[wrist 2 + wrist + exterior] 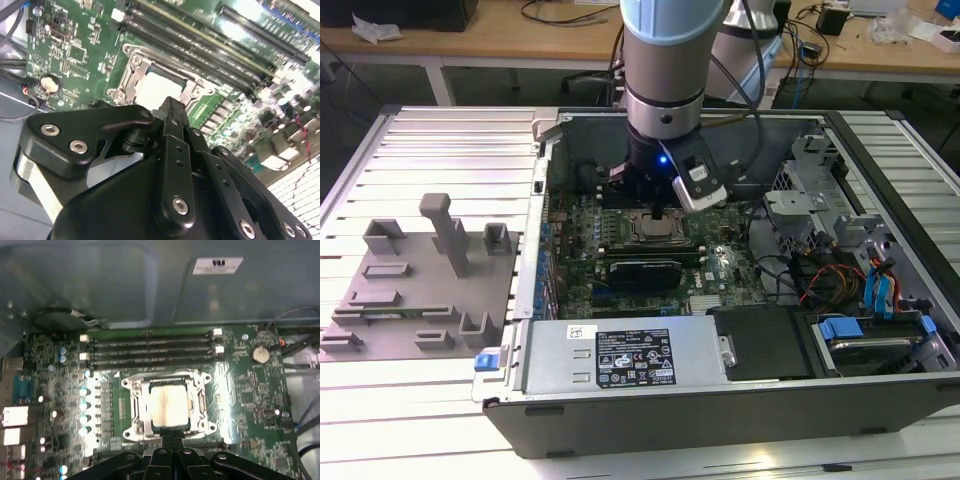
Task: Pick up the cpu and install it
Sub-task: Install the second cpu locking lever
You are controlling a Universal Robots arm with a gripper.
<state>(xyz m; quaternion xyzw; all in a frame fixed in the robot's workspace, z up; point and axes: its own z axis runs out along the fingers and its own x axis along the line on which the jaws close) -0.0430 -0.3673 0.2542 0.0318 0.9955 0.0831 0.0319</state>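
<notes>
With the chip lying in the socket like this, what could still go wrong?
1. The cpu lies inside the socket frame, but the pictures cannot confirm it sits flat; a tilted chip might damage the contacts.
2. The hand hangs close above the frame's edge, so any sideways move may knock it.
3. The memory slots run beside the socket and could be scraped.

A silver-grey cylindrical arm (665,60) carries a black hand (170,107) of bolted links with silver screws.
</notes>
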